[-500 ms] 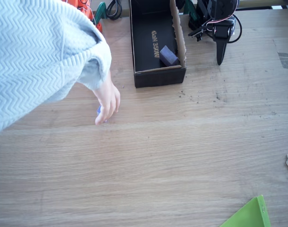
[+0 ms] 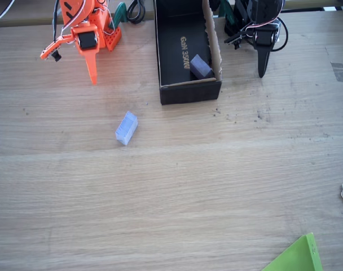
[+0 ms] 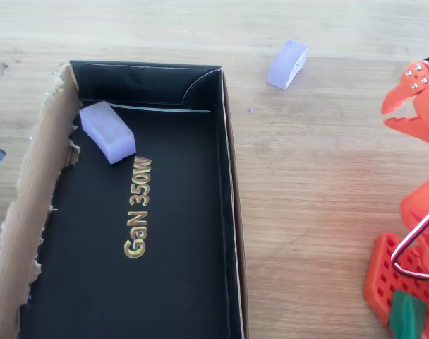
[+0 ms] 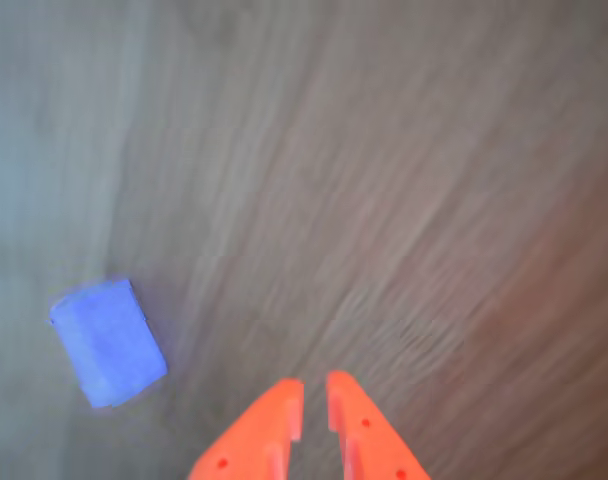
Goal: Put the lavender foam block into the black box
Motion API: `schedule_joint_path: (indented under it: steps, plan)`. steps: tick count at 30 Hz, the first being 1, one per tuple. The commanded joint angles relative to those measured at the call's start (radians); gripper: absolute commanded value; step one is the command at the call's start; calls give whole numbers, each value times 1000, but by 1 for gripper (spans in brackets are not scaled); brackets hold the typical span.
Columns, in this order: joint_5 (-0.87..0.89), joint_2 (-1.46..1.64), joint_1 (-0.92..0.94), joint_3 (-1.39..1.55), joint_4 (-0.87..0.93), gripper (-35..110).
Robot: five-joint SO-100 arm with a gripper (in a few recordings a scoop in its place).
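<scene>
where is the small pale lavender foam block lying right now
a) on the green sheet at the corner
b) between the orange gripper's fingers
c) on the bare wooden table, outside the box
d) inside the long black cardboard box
c: the pale lavender foam block lies on the wooden table, apart from the black cardboard box, with the orange gripper empty and away from it.

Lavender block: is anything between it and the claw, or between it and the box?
Nothing visible. The lavender foam block lies alone on bare table, apart from the orange claw. The wood between it and the black box holds nothing.
</scene>
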Motion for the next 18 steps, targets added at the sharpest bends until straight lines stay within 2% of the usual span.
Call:
schedule_joint_path:
  steps: [1,4,10,18]
  plan:
    - [48,9,-9,3,-41,0]
    - [63,9,-51,3,-133,0]
    - [-109,9,-71,-18,-233,0]
    - [-149,3,-91,-267,-58,0]
